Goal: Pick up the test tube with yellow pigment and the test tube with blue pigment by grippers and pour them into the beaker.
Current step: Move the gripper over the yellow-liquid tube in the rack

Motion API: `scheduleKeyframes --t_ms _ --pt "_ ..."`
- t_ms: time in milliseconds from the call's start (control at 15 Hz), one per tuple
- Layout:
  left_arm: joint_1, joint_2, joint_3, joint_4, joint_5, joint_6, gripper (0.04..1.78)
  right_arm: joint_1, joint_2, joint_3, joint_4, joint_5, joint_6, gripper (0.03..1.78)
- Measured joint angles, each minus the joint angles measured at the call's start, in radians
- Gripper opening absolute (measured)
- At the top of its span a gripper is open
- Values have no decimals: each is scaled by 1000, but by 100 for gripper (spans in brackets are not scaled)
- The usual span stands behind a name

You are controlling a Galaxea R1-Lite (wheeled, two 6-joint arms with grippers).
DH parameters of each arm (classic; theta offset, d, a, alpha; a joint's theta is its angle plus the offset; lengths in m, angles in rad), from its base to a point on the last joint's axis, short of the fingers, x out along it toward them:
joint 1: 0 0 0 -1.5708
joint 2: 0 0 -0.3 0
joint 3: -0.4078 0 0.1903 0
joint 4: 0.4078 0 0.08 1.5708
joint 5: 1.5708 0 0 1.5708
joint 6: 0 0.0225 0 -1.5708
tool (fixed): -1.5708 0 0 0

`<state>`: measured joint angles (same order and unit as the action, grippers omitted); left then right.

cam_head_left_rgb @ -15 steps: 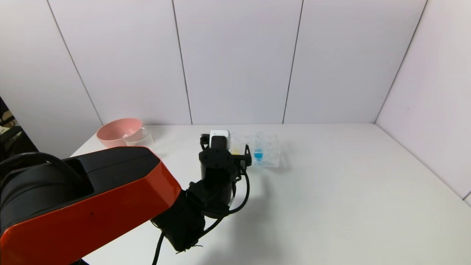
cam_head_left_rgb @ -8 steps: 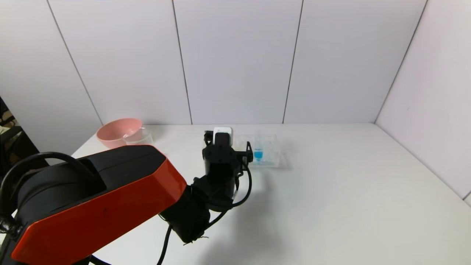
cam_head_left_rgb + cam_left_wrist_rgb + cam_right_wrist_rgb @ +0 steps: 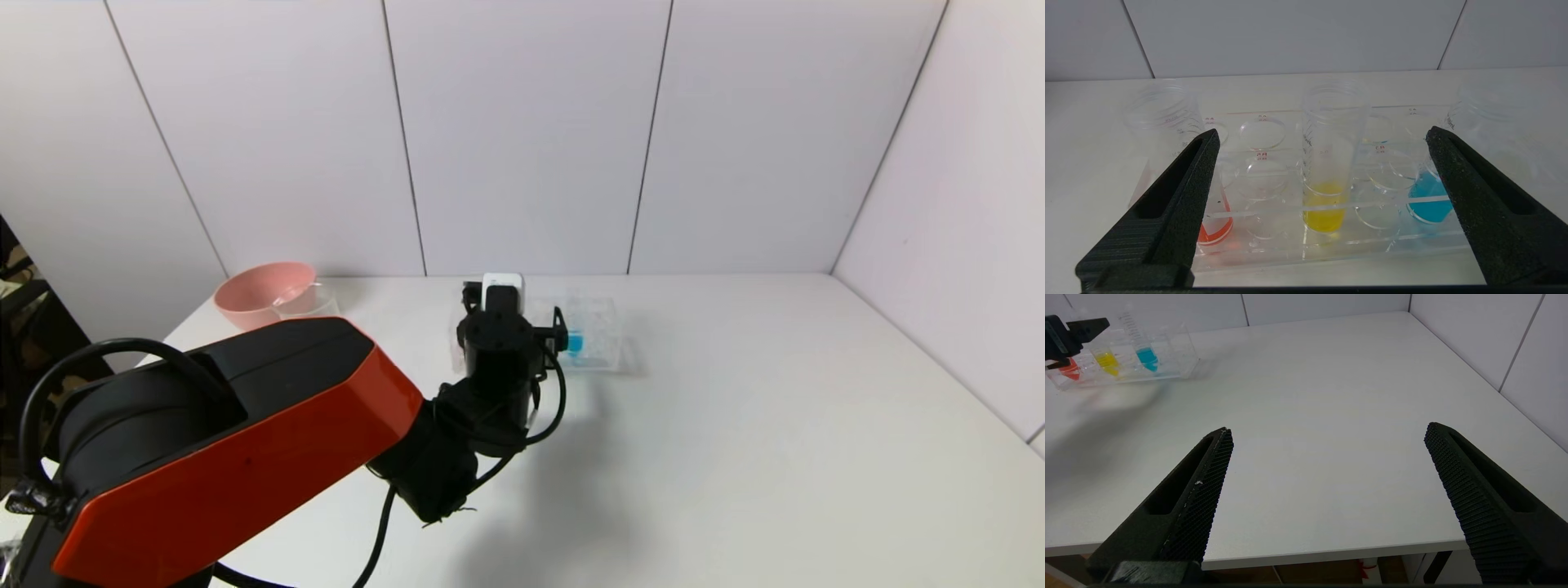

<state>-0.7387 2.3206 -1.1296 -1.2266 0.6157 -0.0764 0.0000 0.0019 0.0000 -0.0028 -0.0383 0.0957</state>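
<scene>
I have the left claw [image 3: 1323, 139] spread wide in front of the clear tube rack [image 3: 1331, 241], and in the left wrist view the test tube with yellow pigment [image 3: 1327, 163] stands upright in the rack's front row, right in the gap between my two fingers [image 3: 1180, 196] and touching neither. The test tube with blue pigment [image 3: 1431, 196] sits in the same row of the rack, partly behind one finger, and a red-tipped tube [image 3: 1214, 228] sits at the rack's other end, partly behind the other finger. From the head view I lose most of that: the black wrist of the left arm [image 3: 498, 359] covers the near side of the rack [image 3: 600, 339], the yellow and red tubes are hidden, and only the blue tube [image 3: 575, 341] shows beside the wrist. That view does give me what the wrist cameras miss, the beaker [image 3: 314, 304] well away from the rack toward the table's [image 3: 735, 425] left rear corner, touching or overlapping a pink bowl [image 3: 261, 290]; I cannot tell which. The right claw [image 3: 1327, 433] hangs spread above the table's near edge, far from the rack, holding nothing, and its camera shows the rack [image 3: 1180, 363] from a distance with all three colours in a row and the left claw [image 3: 1069, 332] at its red end.
</scene>
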Motion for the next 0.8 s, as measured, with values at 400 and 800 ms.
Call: scheduleKeyframes --t_ms 400,800 --pt "18 24 -56 31 -3 1 176 0 0 0 0 0 0 171" --pt "33 50 -125 78 -1 1 176 0 0 0 0 0 0 171"
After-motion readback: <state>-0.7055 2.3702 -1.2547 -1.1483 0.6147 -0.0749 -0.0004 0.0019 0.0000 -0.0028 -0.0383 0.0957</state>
